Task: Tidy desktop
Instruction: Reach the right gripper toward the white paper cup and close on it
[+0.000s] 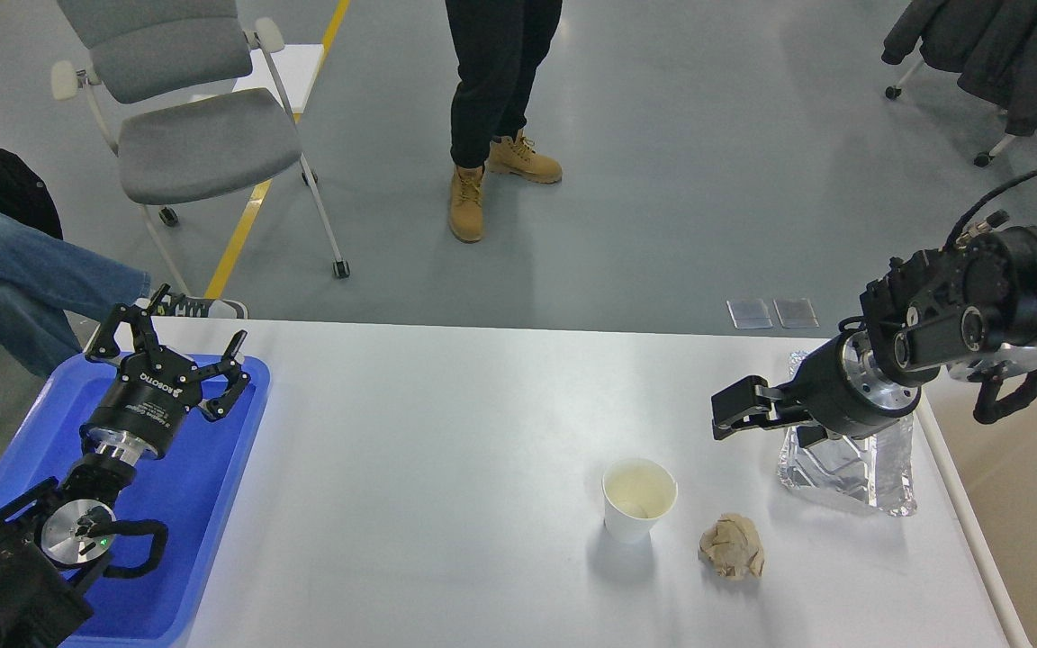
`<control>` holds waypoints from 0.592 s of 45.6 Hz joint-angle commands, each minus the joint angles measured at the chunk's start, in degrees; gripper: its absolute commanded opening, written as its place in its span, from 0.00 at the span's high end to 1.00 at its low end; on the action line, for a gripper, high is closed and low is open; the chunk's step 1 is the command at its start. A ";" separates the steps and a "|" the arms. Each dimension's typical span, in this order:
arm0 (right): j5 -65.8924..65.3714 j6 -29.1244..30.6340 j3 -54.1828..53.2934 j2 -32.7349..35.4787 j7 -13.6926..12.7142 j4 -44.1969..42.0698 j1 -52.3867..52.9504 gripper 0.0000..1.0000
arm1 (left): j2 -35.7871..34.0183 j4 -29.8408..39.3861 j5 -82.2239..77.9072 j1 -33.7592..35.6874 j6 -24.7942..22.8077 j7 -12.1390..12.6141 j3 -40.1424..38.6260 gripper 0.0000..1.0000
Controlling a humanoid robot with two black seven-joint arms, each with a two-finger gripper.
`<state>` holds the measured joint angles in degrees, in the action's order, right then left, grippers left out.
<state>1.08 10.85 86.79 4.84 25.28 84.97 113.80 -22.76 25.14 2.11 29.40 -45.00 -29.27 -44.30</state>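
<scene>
The white desktop [446, 432] fills the middle of the head view. On its right part stand a white paper cup [638, 499], upright with a little pale liquid, and a crumpled brown paper ball [732, 546] next to it. A crumpled piece of silver foil lies near the right edge. My right gripper [724, 416] hovers just left of the foil and above it, pointing left, with its fingers together and nothing in them. My left gripper [178, 346] is open and empty above the blue tray [203, 504].
The blue tray sits at the desktop's left end under my left arm. A cream-coloured bin [1032, 504] stands beside the right edge. A person in tan boots [491, 180], a grey chair [194, 135] and a seated person [23, 279] are beyond the far edge.
</scene>
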 commanded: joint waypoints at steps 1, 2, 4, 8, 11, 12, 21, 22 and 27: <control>2.78 -3.64 -1.63 -1.68 -0.23 -0.94 -4.90 0.00 | 0.00 0.00 0.00 -0.04 0.00 0.00 0.00 0.01; 2.87 -4.08 -1.72 -1.94 -0.14 -1.47 -5.60 0.00 | 0.00 0.00 0.00 -0.04 0.00 0.00 0.00 0.01; 2.96 -4.96 -1.80 -2.82 -0.14 -2.61 -7.44 0.00 | 0.00 0.00 0.00 0.04 0.00 0.00 0.00 0.01; 2.96 -6.54 -3.12 -4.23 -0.05 -4.63 -10.96 0.00 | 0.00 0.00 0.00 0.04 0.00 0.00 0.00 0.01; 2.96 -7.85 -4.87 -4.49 -0.05 -5.77 -13.42 0.00 | 0.00 0.00 0.00 0.04 0.00 0.00 0.00 0.01; 2.96 -8.12 -5.23 -4.58 -0.05 -6.13 -13.95 0.00 | 0.00 0.00 0.00 0.04 0.00 0.00 0.00 0.01; 3.40 -9.97 -5.85 -4.84 -0.05 -8.41 -17.30 0.01 | 0.00 0.00 0.00 -0.04 0.00 0.00 0.00 0.01; 3.48 -10.06 -5.85 -4.84 -0.14 -8.59 -17.65 0.01 | 0.00 0.00 0.00 0.04 0.00 0.00 0.00 0.01; 3.49 -10.94 -5.85 -4.84 -0.05 -9.64 -18.70 0.01 | 0.00 0.00 0.00 0.04 0.00 0.00 0.00 0.01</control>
<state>4.15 2.29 81.80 0.52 25.19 78.03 99.06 -22.76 25.13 2.11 29.42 -45.00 -29.27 -44.29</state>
